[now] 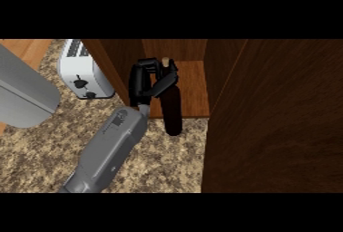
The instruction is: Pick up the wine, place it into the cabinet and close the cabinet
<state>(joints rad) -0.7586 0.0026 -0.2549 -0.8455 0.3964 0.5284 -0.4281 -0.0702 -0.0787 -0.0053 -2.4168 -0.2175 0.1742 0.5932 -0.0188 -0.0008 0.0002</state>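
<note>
**Wine at the cabinet mouth, door not yet shut**

I am looking steeply down at a speckled tabletop (40, 154). One grey forearm rises from the near edge toward the middle of the view. From its place I judge it my left, though I cannot be sure, and no other hand shows.

My hand (144, 84) is black, its fingers curled round the upper part of the wine (172, 111), a dark bottle with a pale top just visible above my fingers. The hand is closed on the bottle, not spread wide. The bottle runs from far to near, its top over the cabinet's wooden shelf (194, 86) and its dark lower end hanging out over the tabletop just past the shelf's near edge. I cannot tell whether it rests on the shelf or is held above it.

The cabinet (120, 54) stands open. Its door (275, 122), a broad dark wood panel, fills the right side of the view.

To the far left sits a white toaster (84, 72), and beside it, further left, a grey object I cannot identify.

In my judgement the pick-up is done and the placing is partway. Left to do: move the bottle fully inside, let go, withdraw, and swing the door shut.
</note>
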